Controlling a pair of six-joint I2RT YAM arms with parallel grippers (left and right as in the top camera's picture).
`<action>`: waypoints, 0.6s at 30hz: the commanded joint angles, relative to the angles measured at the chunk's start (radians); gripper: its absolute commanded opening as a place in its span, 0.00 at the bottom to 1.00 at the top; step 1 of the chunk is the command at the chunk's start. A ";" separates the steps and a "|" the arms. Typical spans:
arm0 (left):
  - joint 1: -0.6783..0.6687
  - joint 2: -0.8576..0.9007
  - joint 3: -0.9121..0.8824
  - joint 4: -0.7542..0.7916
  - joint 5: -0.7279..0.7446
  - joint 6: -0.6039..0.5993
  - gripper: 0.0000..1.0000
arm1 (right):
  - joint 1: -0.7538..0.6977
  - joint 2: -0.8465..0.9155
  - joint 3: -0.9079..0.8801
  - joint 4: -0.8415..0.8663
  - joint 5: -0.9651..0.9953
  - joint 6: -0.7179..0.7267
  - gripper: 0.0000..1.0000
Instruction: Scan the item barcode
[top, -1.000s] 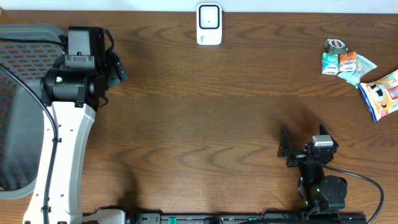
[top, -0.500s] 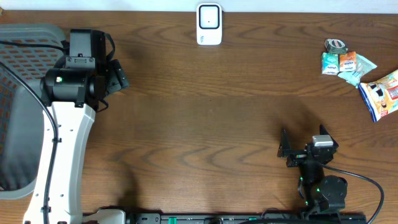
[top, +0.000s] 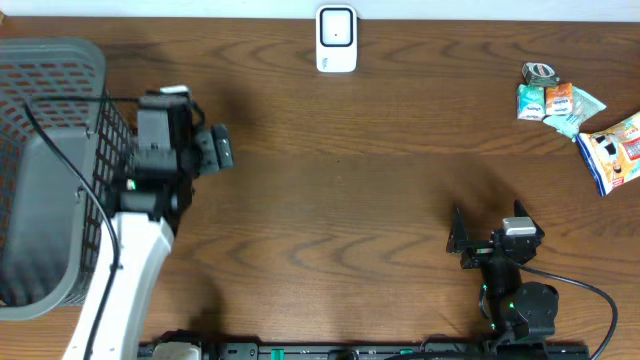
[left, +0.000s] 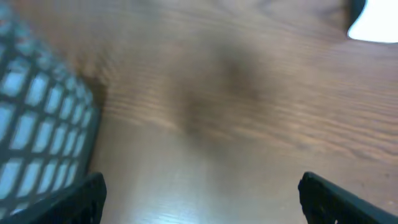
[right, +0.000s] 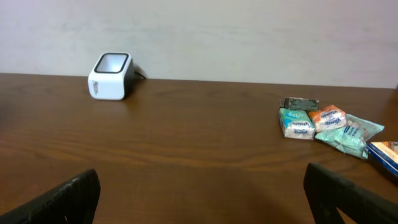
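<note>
Left hand (top: 222, 150) and right hand (top: 457, 240) open, empty; clustered teal-and-orange foil snack packets (top: 555, 103) may scatter under a careless grasp.

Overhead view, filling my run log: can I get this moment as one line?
left gripper: open, empty, beside basket | right gripper: open, empty | scanner: far edge | items: far right

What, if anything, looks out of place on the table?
Nothing stands out: scanner upright at the far edge, snack packets loosely clustered at the right, basket at the left edge, nothing spilled; left gripper and right gripper open, empty.
</note>
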 joint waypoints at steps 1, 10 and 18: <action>0.005 -0.092 -0.157 0.138 0.080 0.111 0.98 | -0.006 -0.007 -0.001 -0.005 -0.001 0.014 0.99; 0.005 -0.283 -0.460 0.378 0.080 0.112 0.98 | -0.006 -0.007 -0.001 -0.005 -0.001 0.014 0.99; 0.004 -0.490 -0.674 0.527 0.080 0.134 0.97 | -0.006 -0.007 -0.001 -0.005 -0.001 0.014 0.99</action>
